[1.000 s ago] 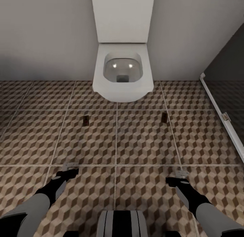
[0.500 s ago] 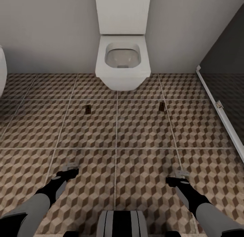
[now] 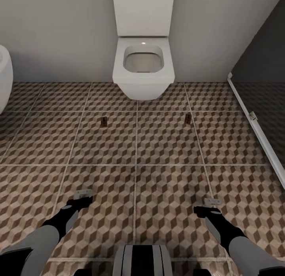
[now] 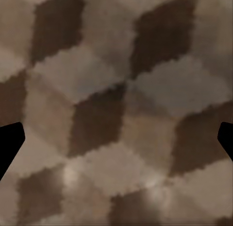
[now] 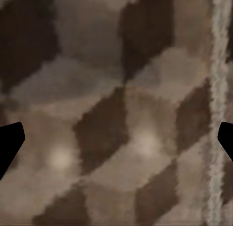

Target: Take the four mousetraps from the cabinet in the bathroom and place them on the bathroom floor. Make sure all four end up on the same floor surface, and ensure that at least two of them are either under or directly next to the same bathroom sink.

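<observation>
On the bathroom floor: large square tiles with a cube print in brown, beige and white, with pale grout lines; it covers the lower part of the head view and lies close under both wrist cameras.
Wall: plain grey, behind the floor at the top of the head view.
Dark panel: one, at the right side, with a pale rail along its foot that runs in a slant over the tiles.
Toilet: one, white, against the wall in the middle, bowl open to the top.
White rounded fixture: one, cut by the left edge; I cannot tell what it is.
Mousetraps: two counted, both small dark-brown boards flat on the tiles in front of the toilet.
Left mousetrap: in front of the toilet and to its left; long axis points away from the robot, toward the wall.
Right mousetrap: in front of the toilet and to its right; same direction of the long axis, well apart from the other.
Left hand: low over the tiles, fingers apart, nothing between them.
Right hand: also low over the tiles, fingers apart and empty, well short of the traps.
</observation>
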### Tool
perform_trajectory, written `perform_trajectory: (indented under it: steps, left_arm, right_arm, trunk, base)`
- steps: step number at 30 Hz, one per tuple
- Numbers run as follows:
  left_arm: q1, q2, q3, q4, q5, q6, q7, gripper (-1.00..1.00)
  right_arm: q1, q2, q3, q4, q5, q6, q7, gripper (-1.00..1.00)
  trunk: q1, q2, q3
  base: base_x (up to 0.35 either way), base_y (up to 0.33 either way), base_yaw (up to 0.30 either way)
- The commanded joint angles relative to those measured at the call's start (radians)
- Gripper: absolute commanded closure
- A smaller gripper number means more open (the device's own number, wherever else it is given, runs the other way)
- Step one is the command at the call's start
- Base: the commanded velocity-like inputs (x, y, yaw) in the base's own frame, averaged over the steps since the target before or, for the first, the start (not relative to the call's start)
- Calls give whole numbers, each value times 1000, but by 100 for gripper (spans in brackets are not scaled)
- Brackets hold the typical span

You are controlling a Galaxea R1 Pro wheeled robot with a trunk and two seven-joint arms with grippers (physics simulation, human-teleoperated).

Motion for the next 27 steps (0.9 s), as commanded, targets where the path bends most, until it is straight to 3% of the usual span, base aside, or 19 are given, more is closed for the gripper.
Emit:
perform_trajectory:
  steps: [1, 11, 27]
  left_arm:
    - [0, -1, 4, 0, -1, -1, 1, -100]
    - [0, -4, 4, 1, -1, -1, 1, -100]
    - [0, -11, 4, 1, -1, -1, 4, -100]
  right_arm:
    - [0, -1, 8, -2, -9, 6, -7, -100]
    - [0, -1, 8, -2, -11, 6, -7, -100]
    - [0, -1, 8, -3, -12, 6, -7, -100]
  trunk:
    - [0, 0, -1]
    - [0, 0, -1]
    - [-7, 4, 61]
  base:
    - [-24, 0, 0]
    - [-9, 0, 0]
    - [-1, 0, 0]
